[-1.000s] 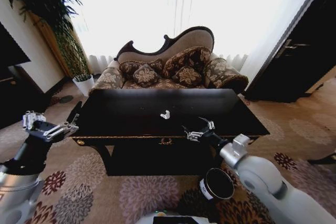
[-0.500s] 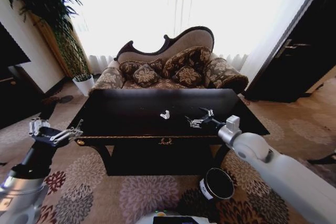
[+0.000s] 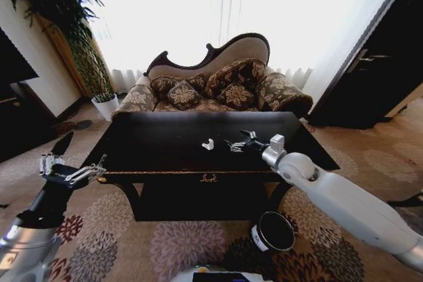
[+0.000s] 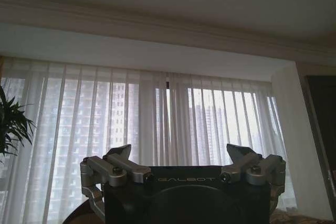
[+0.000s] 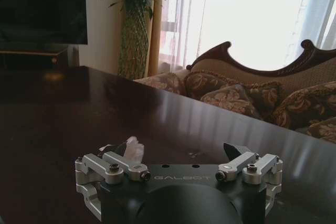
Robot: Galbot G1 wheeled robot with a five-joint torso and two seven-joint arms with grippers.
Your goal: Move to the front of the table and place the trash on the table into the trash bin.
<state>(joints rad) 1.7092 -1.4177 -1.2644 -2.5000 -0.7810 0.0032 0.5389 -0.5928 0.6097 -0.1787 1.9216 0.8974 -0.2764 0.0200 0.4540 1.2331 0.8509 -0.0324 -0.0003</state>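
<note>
Bright curtained window and patterned sofa point(image 3: 218, 87) behind a glossy black worktop point(image 3: 158, 146). White crumpled paper scrap point(image 3: 208, 144) lies mid-worktop, slightly toward the front edge. Right gripper point(image 3: 236, 144) hovers over the worktop just beside the scrap, fingers spread wide, holding nothing. Left gripper point(image 3: 71, 168) waits off the worktop's left front corner, fingers open, empty. Trash bin point(image 3: 272, 232) stands on the carpet below the front right corner.
</note>
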